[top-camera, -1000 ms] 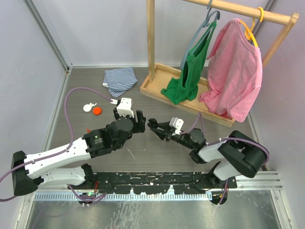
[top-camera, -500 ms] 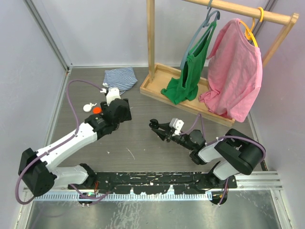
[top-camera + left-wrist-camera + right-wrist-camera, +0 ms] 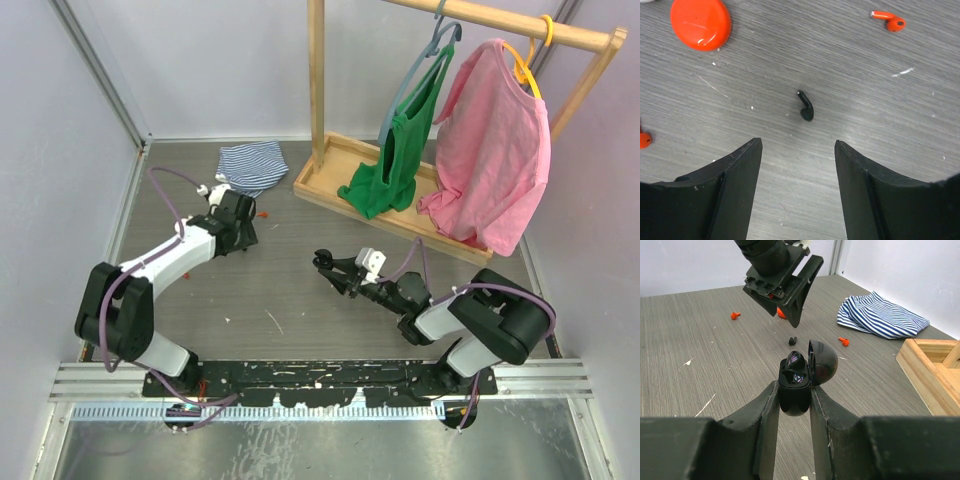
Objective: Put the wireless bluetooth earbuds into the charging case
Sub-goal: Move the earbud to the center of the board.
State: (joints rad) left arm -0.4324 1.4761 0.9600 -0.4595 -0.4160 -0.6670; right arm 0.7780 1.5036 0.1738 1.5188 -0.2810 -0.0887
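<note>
A black earbud lies on the grey table just ahead of my left gripper, which hangs open above it with nothing between its fingers. In the top view that left gripper is left of the middle of the table. My right gripper is shut on the black charging case, held upright with its lid swung open; one glossy black bud sits in it. Seen from the right wrist, the loose black earbud lies beyond the case, under the left gripper. The case is near mid-table.
An orange case and an orange earbud lie beyond the black one, another orange bud to the left. A striped cloth lies at the back. A wooden rack base holds hanging green and pink garments to the right.
My left arm has swung from mid-table, near the right gripper, a short way to the left above the loose earbuds. The right gripper has kept still with the case.
</note>
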